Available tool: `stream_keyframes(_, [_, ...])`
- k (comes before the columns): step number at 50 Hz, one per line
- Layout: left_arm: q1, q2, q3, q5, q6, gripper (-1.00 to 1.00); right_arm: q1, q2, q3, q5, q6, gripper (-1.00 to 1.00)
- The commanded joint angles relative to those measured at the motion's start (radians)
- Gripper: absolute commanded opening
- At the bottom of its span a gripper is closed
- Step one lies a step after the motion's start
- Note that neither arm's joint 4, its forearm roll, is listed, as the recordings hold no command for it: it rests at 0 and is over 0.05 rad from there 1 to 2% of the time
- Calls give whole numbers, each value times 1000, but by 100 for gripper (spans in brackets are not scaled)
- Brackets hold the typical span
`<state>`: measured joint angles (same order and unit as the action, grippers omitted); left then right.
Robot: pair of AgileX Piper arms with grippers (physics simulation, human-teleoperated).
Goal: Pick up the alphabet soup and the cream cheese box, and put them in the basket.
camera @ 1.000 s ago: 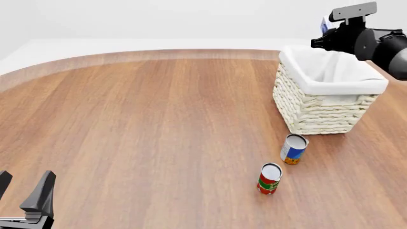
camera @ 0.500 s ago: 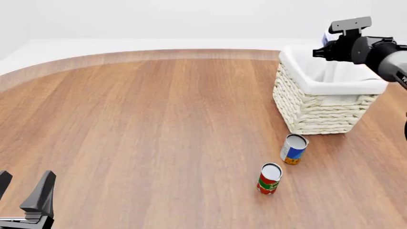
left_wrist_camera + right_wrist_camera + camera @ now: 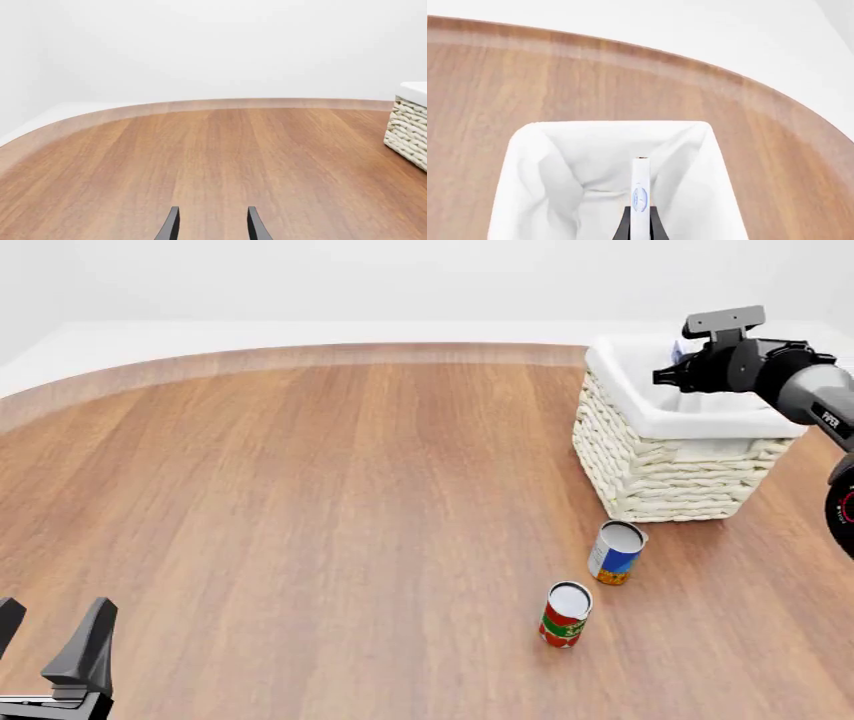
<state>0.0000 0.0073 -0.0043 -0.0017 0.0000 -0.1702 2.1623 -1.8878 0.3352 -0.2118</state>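
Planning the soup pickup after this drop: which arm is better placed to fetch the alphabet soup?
Probably the right. Its gripper is over the basket holding the cream cheese box; the alphabet soup stands just in front of that basket. The left gripper sits far across the table.

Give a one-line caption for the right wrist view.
Right hand holds the cream cheese box edge-on above the basket.

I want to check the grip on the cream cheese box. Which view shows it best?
The right wrist view: the cream cheese box stands edge-on between the jaws, over the basket. The front view shows only a sliver of it behind the right gripper. The left wrist view misses it.
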Motion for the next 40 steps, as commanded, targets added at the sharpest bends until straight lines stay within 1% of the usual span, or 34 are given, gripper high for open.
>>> stream_keyframes(1, [0,0,0,0,0,100,-8,29,-20,4,-6,-100])
stream_keyframes(9, [0,0,0,0,0,100,-11,39,-30,6,-2,-100])
stream_keyframes(13, [0,0,0,0,0,100,-14,37,-36,5,16,-100])
stream_keyframes(14, [0,0,0,0,0,100,-13,36,-36,6,13,-100])
stream_keyframes(15, [0,0,0,0,0,100,-11,35,-38,8,15,100])
stream_keyframes(20, [0,0,0,0,0,100,-9,33,-46,13,36,100])
stream_keyframes(32, [0,0,0,0,0,100,-6,18,-40,5,48,100])
stream_keyframes(38, [0,0,0,0,0,100,2,-10,-15,-11,57,100])
stream_keyframes(39, [0,0,0,0,0,100,21,-31,1,-23,86,100])
stream_keyframes(40, [0,0,0,0,0,100,21,-31,1,-23,86,100])
